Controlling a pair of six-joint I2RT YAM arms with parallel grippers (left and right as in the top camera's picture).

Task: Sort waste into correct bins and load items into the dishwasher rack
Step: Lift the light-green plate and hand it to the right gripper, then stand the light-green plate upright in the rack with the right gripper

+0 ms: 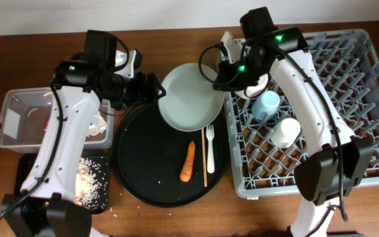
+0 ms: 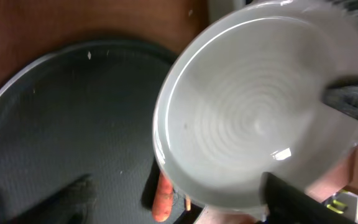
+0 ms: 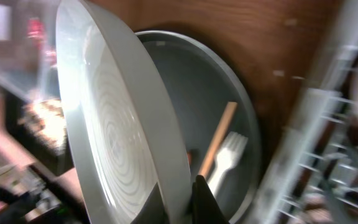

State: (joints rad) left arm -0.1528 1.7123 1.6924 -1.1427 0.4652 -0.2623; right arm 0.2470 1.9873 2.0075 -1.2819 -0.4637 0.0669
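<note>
The pale grey-green plate hangs tilted over the back of the round black tray, between both arms. My right gripper is shut on its right rim; in the right wrist view the fingers pinch the plate's edge. My left gripper stands open at the plate's left edge, its fingers spread wide around the plate without pinching it. An orange carrot, a white fork and a wooden chopstick lie on the tray. The dishwasher rack holds a blue cup and a white cup.
The round black tray sits at centre. A clear tub with white tissue stands at left. In front of it, a shallow black tray holds rice scraps. The right arm reaches across the rack's left side.
</note>
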